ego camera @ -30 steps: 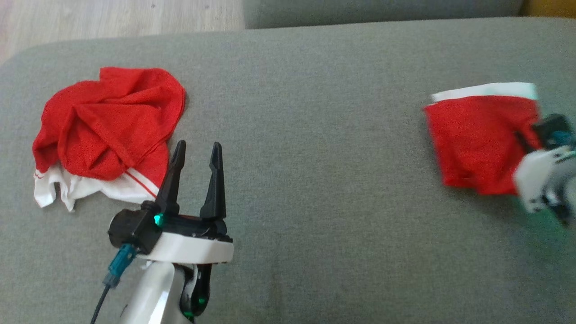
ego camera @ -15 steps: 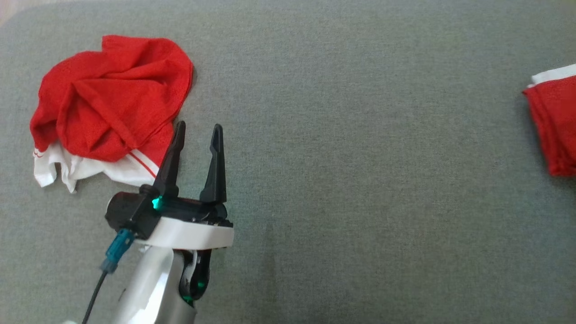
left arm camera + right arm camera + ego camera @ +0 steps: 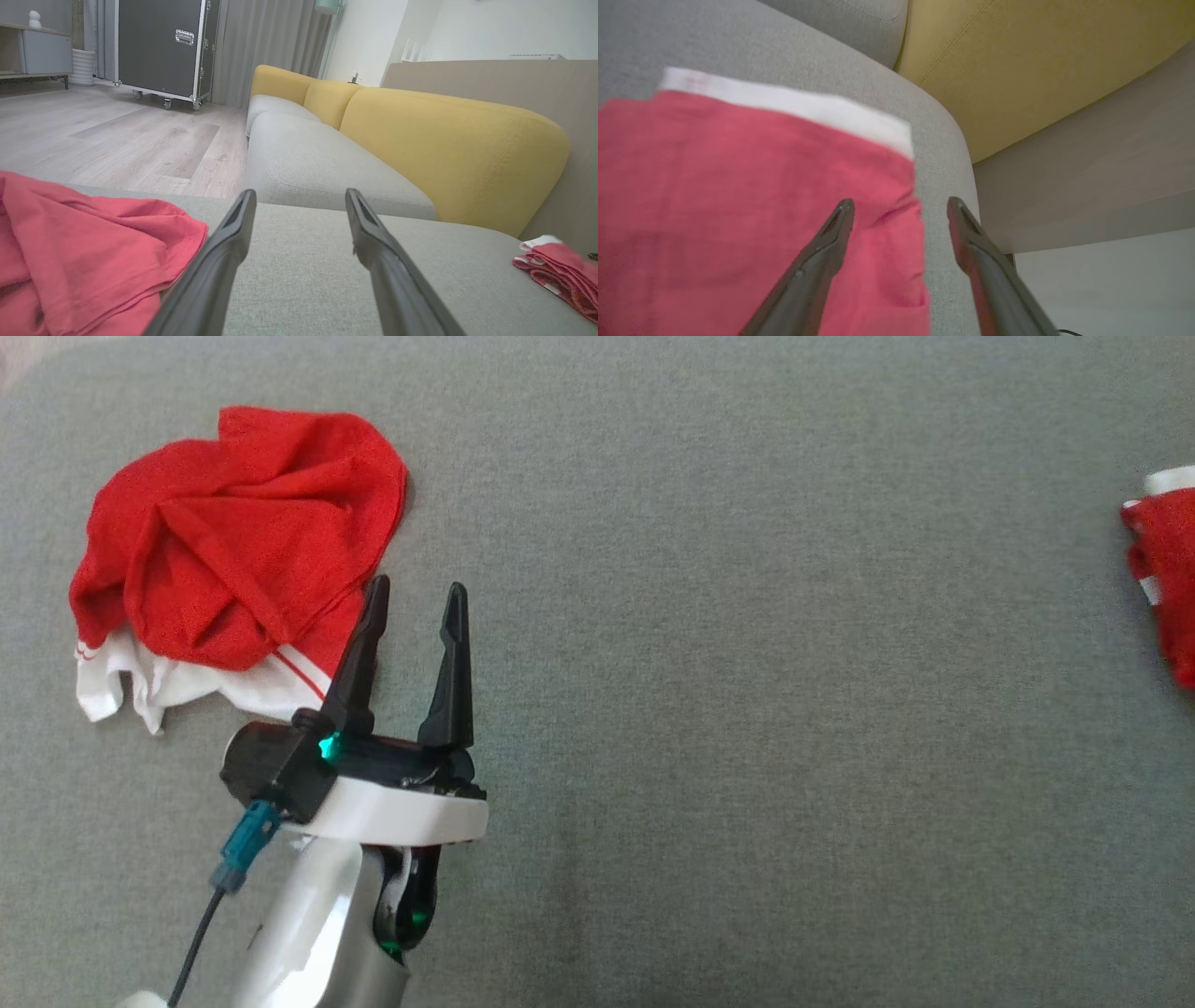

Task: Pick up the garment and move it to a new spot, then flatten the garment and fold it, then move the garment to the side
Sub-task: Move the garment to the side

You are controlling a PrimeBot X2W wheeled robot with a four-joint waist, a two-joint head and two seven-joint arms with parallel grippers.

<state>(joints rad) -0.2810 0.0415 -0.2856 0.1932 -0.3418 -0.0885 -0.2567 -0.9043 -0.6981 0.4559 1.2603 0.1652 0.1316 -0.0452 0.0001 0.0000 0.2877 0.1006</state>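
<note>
A folded red garment (image 3: pixel 1165 581) with a white band lies at the far right of the grey sofa seat (image 3: pixel 747 663). In the right wrist view my right gripper (image 3: pixel 900 202) hovers open just above the folded garment's (image 3: pixel 738 210) right edge, near the seat's corner, with nothing between its fingers. A second, crumpled red and white garment (image 3: pixel 233 560) lies at the left. My left gripper (image 3: pixel 413 599) stands open just right of that heap, holding nothing. The left wrist view shows this left gripper (image 3: pixel 300 193) beside the crumpled cloth (image 3: pixel 93 252), with the folded garment (image 3: pixel 556 270) far off to the right.
A yellow backrest (image 3: pixel 444 149) runs along the far side of the seat. The seat's rounded corner (image 3: pixel 952 154) drops off just right of the folded garment. Wooden floor (image 3: pixel 117 140) and a black wheeled case (image 3: pixel 159 46) lie beyond the sofa's left end.
The head camera has shifted. The folded garment has gone further right, to the picture's edge. The right gripper, earlier shut on it, has left the head view and now stands open.
</note>
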